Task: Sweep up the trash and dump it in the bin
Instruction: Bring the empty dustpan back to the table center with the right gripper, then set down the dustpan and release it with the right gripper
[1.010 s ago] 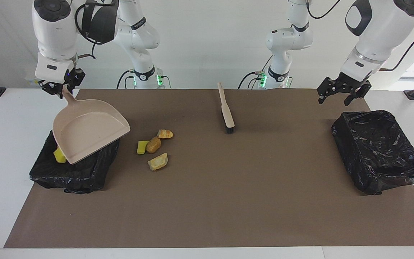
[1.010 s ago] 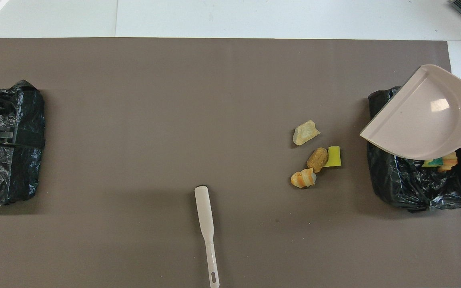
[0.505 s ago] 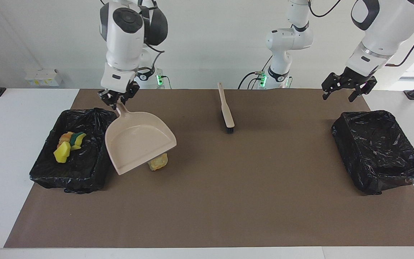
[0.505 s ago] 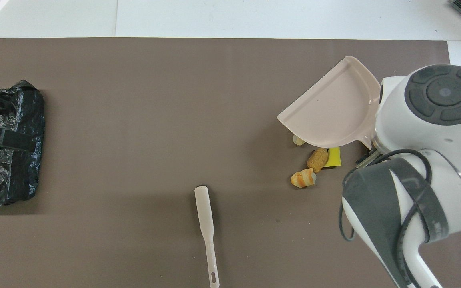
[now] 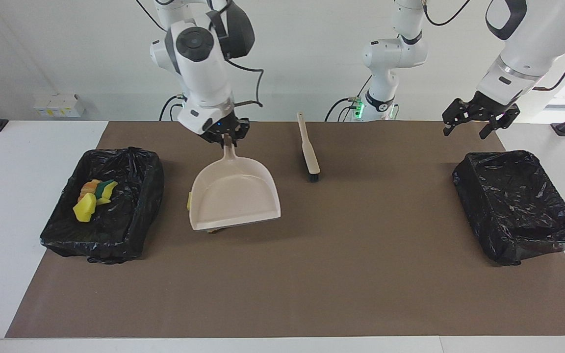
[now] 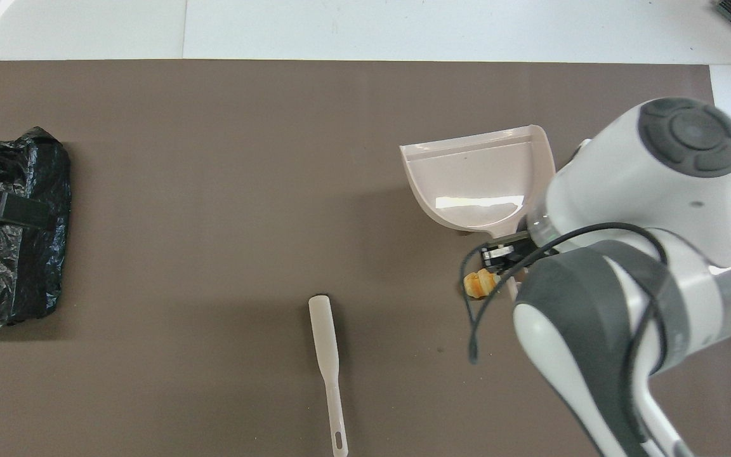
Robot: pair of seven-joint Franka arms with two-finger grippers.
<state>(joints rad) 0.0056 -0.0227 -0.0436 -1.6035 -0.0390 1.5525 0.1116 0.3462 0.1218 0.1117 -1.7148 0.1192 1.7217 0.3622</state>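
Some of the trash is already in the black-lined bin at the right arm's end of the surface: yellow and green sponge chunks plus an orange piece, piled together. Not all of it, though! One croissant-like piece lies on the surface, peeking out by the dustpan handle, and a yellow sliver shows at the pan's edge; anything else under the pan is hidden. The beige dustpan hangs over those leftovers, empty, its handle clamped in the right gripper. The brush lies untouched beside it, toward the left arm. The left gripper waits, jaws wide, over the surface near the second, empty bin. So: one load dumped, another sweep and dump to go, I'd say.
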